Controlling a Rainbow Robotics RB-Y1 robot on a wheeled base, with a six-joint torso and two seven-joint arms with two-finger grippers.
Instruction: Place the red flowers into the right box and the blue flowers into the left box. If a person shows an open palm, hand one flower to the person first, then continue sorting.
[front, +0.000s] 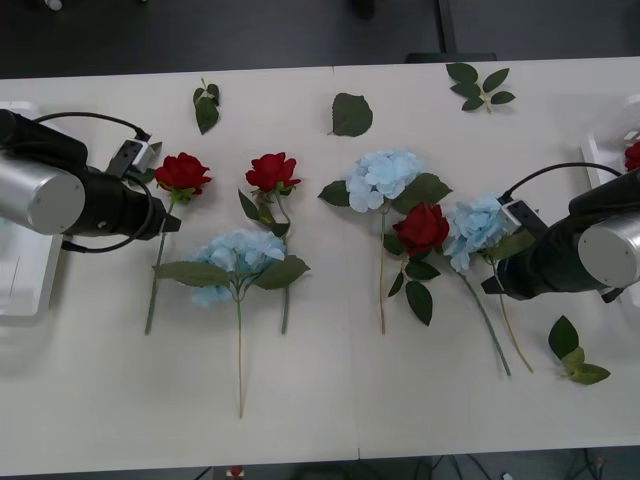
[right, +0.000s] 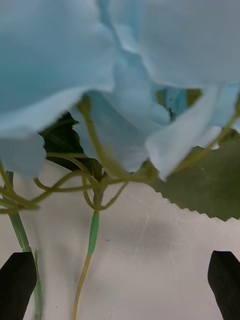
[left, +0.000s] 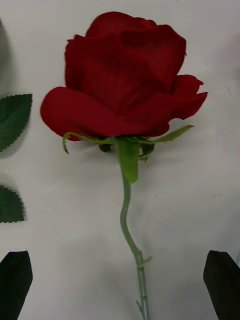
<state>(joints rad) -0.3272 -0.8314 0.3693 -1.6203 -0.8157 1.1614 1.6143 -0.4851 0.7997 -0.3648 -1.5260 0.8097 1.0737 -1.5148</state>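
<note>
On the white table (front: 330, 400), left gripper (left: 120, 285) gapes over a red rose (left: 122, 77), right gripper (right: 120, 285) gapes over a blue hydrangea (right: 125, 65).

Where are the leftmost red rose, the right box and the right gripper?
Leftmost red rose (front: 182, 172), front view, on its head.
Right box (front: 598, 152), front view, on its rim.
Right gripper (right: 120, 282), right wrist view, midway between fingertips.
</note>
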